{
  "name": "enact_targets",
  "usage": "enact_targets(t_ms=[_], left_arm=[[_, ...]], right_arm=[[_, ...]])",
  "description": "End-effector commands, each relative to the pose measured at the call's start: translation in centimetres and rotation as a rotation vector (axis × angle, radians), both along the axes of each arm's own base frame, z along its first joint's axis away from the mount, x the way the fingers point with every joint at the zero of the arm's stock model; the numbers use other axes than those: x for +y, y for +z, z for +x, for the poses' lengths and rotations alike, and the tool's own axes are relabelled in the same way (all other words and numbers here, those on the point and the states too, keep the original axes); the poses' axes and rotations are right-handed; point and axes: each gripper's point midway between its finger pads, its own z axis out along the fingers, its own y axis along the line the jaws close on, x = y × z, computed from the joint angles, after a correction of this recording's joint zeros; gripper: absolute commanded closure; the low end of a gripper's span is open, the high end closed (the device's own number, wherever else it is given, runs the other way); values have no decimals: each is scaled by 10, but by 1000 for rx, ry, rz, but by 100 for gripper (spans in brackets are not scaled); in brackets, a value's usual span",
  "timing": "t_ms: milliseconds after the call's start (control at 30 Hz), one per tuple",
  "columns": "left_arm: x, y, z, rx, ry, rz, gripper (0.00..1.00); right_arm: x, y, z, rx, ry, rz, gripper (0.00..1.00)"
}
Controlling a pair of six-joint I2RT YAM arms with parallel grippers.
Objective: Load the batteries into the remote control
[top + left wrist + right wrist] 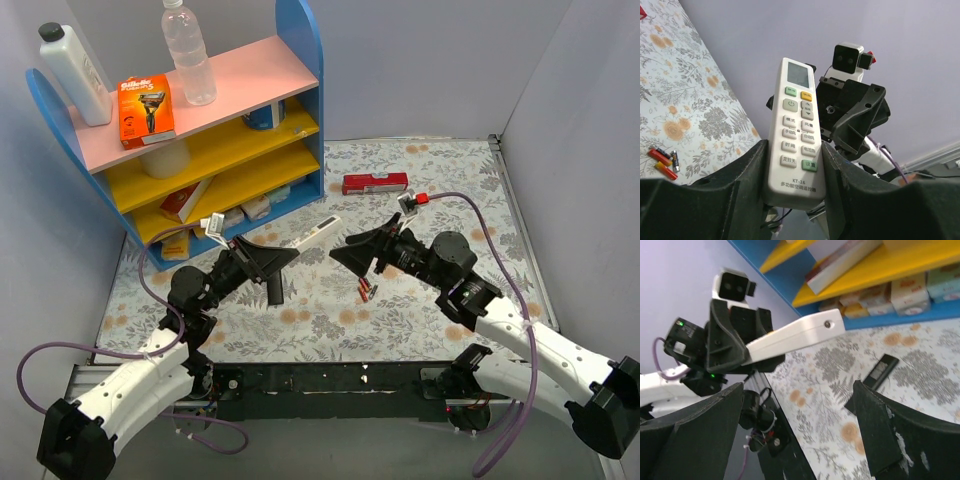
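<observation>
- left gripper (283, 256) is clamped on the bottom end of the remote control (796, 135), one finger on each long edge. The remote is up off the table and tilted, with its button side facing the left wrist camera
- in the top view the white remote pokes out of that gripper toward the back right, so its free end sits close to the right arm's fingers
- right gripper (797, 392) has its jaws spread wide with nothing between them. From its own camera the remote hangs past the fingertips, close by but not touching as far as I can tell
- the batteries (661, 159) aren't in the remote. They're in a little bunch on the flowery table (330, 325), roughly below the right gripper in the top view. I can make out red ones and a dark one, and nobody's touching them
- there's also a small black flat piece (881, 371) lying on the cloth near the left gripper, can't tell what it is
- background stuff: a blue shelf unit (302, 60) with pink and yellow boards at the back left, and a red box (375, 183) lying flat on the table to the right of the shelf
</observation>
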Motion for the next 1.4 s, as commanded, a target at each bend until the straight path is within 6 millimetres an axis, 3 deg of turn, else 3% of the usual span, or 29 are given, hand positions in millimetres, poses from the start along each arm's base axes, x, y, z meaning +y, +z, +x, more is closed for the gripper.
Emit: enact_targets(t_ms=[0,533,633,667,733,767,833,867,933,1000,1033,1067,1167,1200,1267,1333,1367], left_arm=[[4,23,4,30,21,-104,100],[-4,33,-2,42,-45,-166,100],[-6,34,-3,38,-59,-160,100],[-8,32,-3,40,-65,-153,100],[-9,30,-3,34,-70,-137,99],[-10,27,-4,31,-75,-119,94],[-11,24,-5,16,-72,-87,83],[-12,13,-3,1,-57,-24,67],[-12,17,-4,-55,-44,34,53],[-12,7,-1,-105,-28,147,46],[-13,18,0,-148,-24,168,46],[-13,10,2,-135,-25,216,47],[-16,5,9,-167,-21,270,69],[-17,2,10,-153,-22,264,84],[-20,-9,11,-141,-33,242,95],[-22,-13,11,-105,-49,205,100],[-25,-19,11,-107,-62,192,100]], right_arm=[[8,76,2,-120,28,255,5],[33,88,16,-54,88,363,12],[36,91,17,-53,104,380,28],[37,91,18,-55,105,381,45],[37,94,18,-63,107,379,64],[37,96,17,-66,102,377,82],[37,91,21,-65,82,330,96],[36,89,21,-64,77,310,99],[37,77,23,-33,70,242,99],[36,81,23,-58,69,198,99],[36,77,23,-53,70,169,99],[37,72,25,-48,69,122,99],[40,50,25,10,90,21,99],[39,46,25,6,90,-4,99],[35,39,26,11,84,-51,99],[31,29,25,-18,87,-110,90],[29,28,23,-27,88,-125,80]])
